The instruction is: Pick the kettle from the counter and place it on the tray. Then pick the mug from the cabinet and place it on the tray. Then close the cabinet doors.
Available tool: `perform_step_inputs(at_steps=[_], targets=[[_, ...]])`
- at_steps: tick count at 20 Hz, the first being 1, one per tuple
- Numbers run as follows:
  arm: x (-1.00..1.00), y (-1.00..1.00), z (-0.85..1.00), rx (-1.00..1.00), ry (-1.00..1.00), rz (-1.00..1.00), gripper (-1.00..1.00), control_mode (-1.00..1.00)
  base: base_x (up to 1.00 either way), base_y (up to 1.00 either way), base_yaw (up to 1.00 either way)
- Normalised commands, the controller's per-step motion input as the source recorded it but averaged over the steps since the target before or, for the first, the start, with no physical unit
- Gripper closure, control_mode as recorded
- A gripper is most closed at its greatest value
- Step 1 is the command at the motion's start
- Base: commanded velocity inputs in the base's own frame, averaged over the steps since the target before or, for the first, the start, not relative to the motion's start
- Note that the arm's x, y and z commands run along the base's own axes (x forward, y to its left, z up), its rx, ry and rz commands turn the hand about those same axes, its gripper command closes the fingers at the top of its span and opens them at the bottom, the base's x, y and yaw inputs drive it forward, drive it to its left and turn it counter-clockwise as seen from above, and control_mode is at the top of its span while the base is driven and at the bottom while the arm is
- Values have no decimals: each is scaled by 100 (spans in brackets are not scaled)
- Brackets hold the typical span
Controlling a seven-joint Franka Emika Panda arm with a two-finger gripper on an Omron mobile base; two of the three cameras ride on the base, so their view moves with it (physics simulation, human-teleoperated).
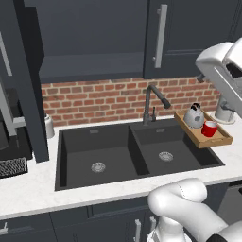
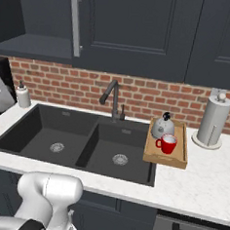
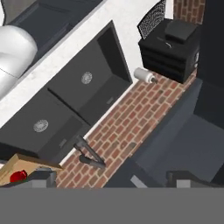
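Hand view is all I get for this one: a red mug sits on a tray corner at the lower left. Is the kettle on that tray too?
Observer: Yes. The kettle stands upright on the tray, just behind the mug.
Operator: Anything beside the tray that I can't see?
Observer: A paper-towel roll stands on the counter to the tray's right in the right base view, apart from it.

Red brick backsplash (image 1: 94, 99), black double sink (image 2: 80, 143), dark faucet (image 1: 152, 101)
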Motion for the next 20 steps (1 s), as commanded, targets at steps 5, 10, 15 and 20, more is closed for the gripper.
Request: perform_step_inputs(at_steps=[5, 10, 15, 20], targets=[[-7, 15, -4, -24, 0, 0, -100, -100, 0, 0, 0], [-10, 20, -4, -5, 1, 0, -100, -100, 0, 0, 0], [-22, 33, 0, 4, 1, -3, -100, -100, 0, 0, 0], [-27, 42, 0, 15, 10, -12, -100, -100, 0, 0, 0]])
